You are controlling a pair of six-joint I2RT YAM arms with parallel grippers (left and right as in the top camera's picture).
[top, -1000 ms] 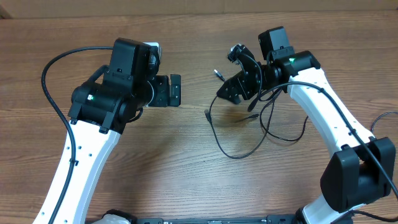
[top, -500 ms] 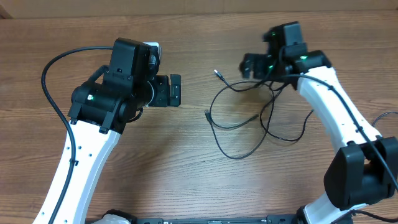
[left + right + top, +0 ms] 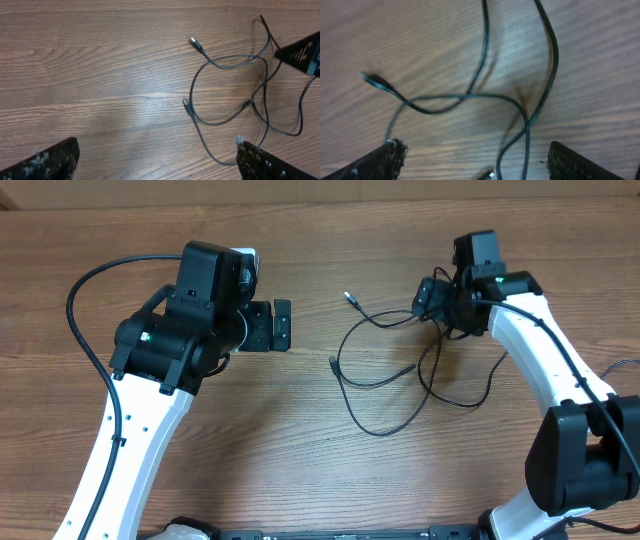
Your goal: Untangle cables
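The cables [image 3: 372, 432] are thin black cords lying in loose crossing loops on the wooden table, right of centre. Small plugs [image 3: 349, 298] lie at their left ends. My right gripper [image 3: 437, 307] hovers over the upper right part of the tangle. In the right wrist view it [image 3: 480, 165] is open, with crossing strands [image 3: 485, 45] below and between its fingers, none of them pinched. My left gripper [image 3: 283, 326] is open to the left of the cables, with nothing in it. In the left wrist view, the cables [image 3: 230, 65] lie ahead and to the right of its fingers [image 3: 270, 162].
Thicker black arm cables [image 3: 75, 295] arc from the left arm and along the right arm [image 3: 560, 365]. Bare wooden tabletop [image 3: 250, 430] surrounds the tangle. The right gripper's tip [image 3: 302, 52] shows at the right edge of the left wrist view.
My right arm has swung right, from over the middle of the tangle to its upper right part. The cables lie about where they were. The left arm has not moved.
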